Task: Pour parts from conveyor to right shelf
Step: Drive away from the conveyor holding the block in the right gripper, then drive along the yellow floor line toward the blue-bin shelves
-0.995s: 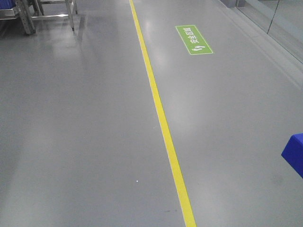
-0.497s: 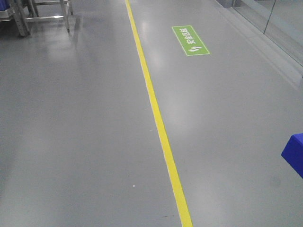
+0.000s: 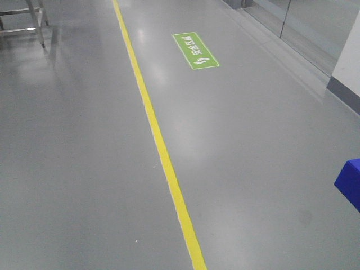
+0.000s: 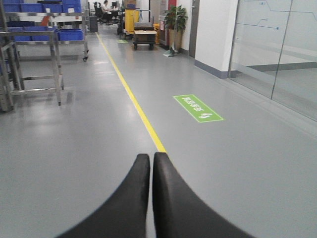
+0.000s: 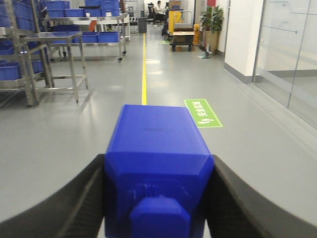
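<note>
The part is a solid-blue block (image 5: 157, 163) with a stud facing the right wrist camera. My right gripper (image 5: 158, 166) is shut on it, one black finger pressing each side, and it hangs above the grey floor. A corner of the block (image 3: 350, 183) shows at the right edge of the front view. My left gripper (image 4: 151, 157) is shut with nothing in it, over the floor by the yellow line. The conveyor is out of view. Steel racks with blue bins (image 5: 29, 59) stand to the left; I cannot tell whether one is the right shelf.
A yellow floor line (image 3: 160, 149) runs ahead, with a green floor sign (image 3: 195, 50) to its right. A glass wall (image 5: 290, 54) and a white wall corner (image 3: 347, 67) close the right side. A rack leg (image 3: 39, 22) stands far left. A cart (image 4: 144, 37) and a plant (image 4: 174, 25) stand far down the aisle.
The front view has swung right: line, sign and rack slid left in the frame, and a white wall corner came in at the right. The block's corner stays put.
</note>
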